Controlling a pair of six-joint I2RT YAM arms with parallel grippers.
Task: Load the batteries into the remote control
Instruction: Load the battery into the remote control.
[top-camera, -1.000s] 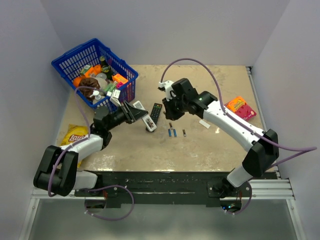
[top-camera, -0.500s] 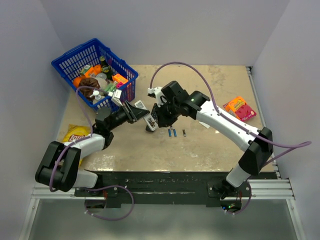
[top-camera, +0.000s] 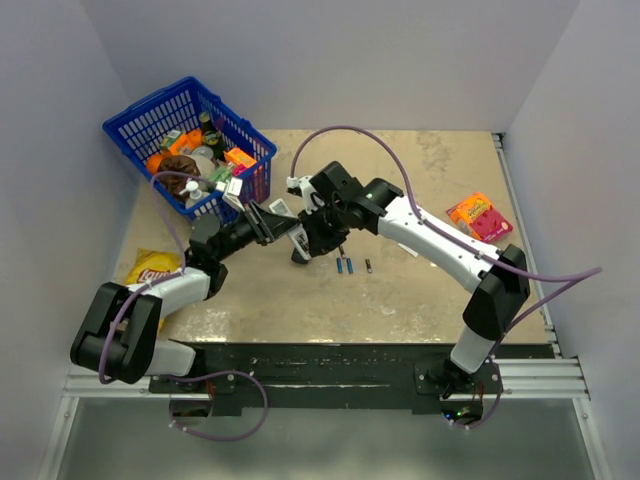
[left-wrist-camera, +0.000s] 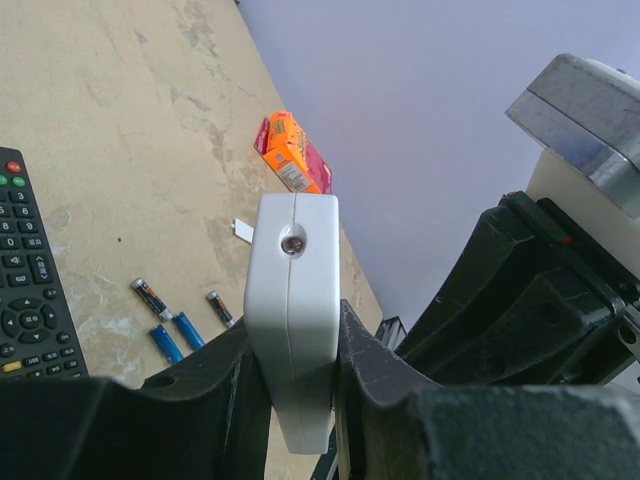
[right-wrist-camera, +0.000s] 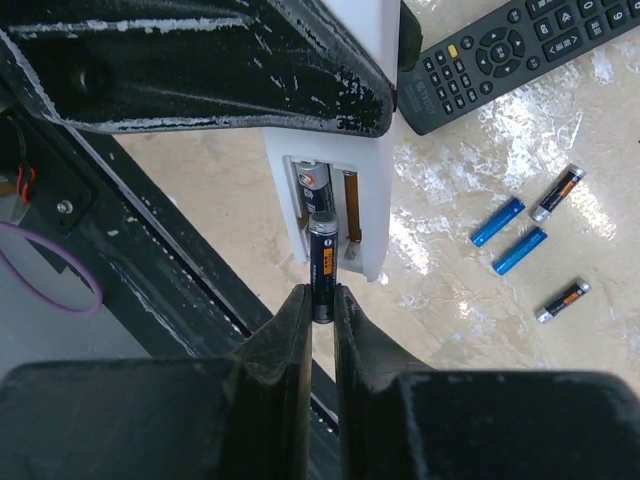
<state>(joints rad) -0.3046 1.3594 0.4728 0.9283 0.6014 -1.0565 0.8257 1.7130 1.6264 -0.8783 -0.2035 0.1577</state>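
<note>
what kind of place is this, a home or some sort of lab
Probably a robot lab test cell, not a home: the left arm and right arm are bolted to a rail at the table edge, plain walls box it in, and a blue basket holds mixed goods.

Both arms reach inward, grippers nearly meeting, each clamped tight
The left arm extends forward and to the right, its left gripper closed on the remote control, squeezed between both fingers. The right arm stretches forward and to the left, elbow bent, wrist angled down; the right gripper pinches a battery at its fingertips, just beside the left gripper
</note>
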